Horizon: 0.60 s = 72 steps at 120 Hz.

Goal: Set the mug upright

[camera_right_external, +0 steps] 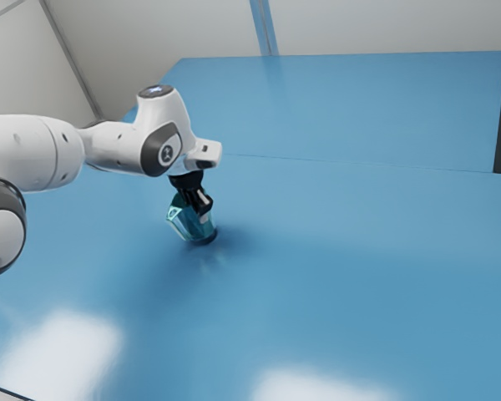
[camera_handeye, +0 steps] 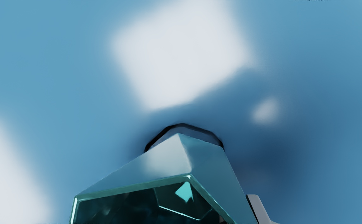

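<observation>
The mug (camera_right_external: 186, 222) is teal, glassy and faceted, and leans with its open end up toward the exterior view's left; its dark base is low, at or close to the table (camera_right_external: 334, 251). My gripper (camera_right_external: 203, 210) points down at the mug's side and is shut on its wall. In the wrist view the mug (camera_handeye: 206, 158) shows its rim and dark inside, and the gripper (camera_handeye: 238, 217) has one pale finger against the outer wall, while a small bit of the other appears inside the rim. Most of that inner finger is hidden.
The blue table surface spreads around the mug, with bright light reflections on it. A second blue panel (camera_right_external: 342, 104) lies beyond a thin seam, with a pale wall (camera_right_external: 384, 25) behind.
</observation>
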Available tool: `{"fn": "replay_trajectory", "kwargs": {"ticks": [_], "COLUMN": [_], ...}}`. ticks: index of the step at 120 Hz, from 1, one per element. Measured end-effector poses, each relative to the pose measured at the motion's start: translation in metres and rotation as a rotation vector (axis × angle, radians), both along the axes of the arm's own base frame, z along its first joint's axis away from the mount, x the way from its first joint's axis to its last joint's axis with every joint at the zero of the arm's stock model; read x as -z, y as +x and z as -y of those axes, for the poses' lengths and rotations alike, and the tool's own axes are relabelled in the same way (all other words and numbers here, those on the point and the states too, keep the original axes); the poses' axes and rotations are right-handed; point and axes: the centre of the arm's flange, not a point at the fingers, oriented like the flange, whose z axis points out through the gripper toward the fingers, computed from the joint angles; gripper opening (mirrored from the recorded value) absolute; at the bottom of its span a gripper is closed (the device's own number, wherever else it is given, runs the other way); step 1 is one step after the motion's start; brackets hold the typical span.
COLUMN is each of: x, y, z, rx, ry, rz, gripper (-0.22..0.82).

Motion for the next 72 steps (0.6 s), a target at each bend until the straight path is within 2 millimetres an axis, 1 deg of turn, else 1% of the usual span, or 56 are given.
{"fn": "replay_trajectory", "kwargs": {"ticks": [4, 20, 27, 39, 41, 44, 46, 48, 54, 58, 64, 72], "x": [0.001, 0.002, 0.002, -0.001, -0.003, -0.011, -0.021, -0.035, -0.085, -0.12, -0.172, -0.238], "y": [0.0, 0.0, 0.0, 0.001, 0.001, 0.004, 0.006, 0.009, 0.018, 0.019, 0.017, 0.01], "z": [0.001, 0.005, 0.005, 0.006, 0.006, 0.005, 0.005, 0.006, 0.008, 0.01, 0.014, 0.025], "rx": [-0.022, -0.1, -0.13, -0.178, -0.185, -0.194, -0.2, -0.205, -0.219, -0.227, -0.237, -0.237], "ry": [0.001, -0.003, -0.004, -0.006, -0.006, -0.006, -0.007, -0.009, -0.018, -0.024, -0.034, -0.049], "rz": [0.001, 0.006, 0.007, 0.014, 0.018, 0.027, 0.039, 0.054, 0.1, 0.127, 0.16, 0.194], "gripper": [-0.15, 0.15, 0.25, 0.38, 0.39, 0.42, 0.43, 0.44, 0.47, 0.49, 0.51, 0.53]}}
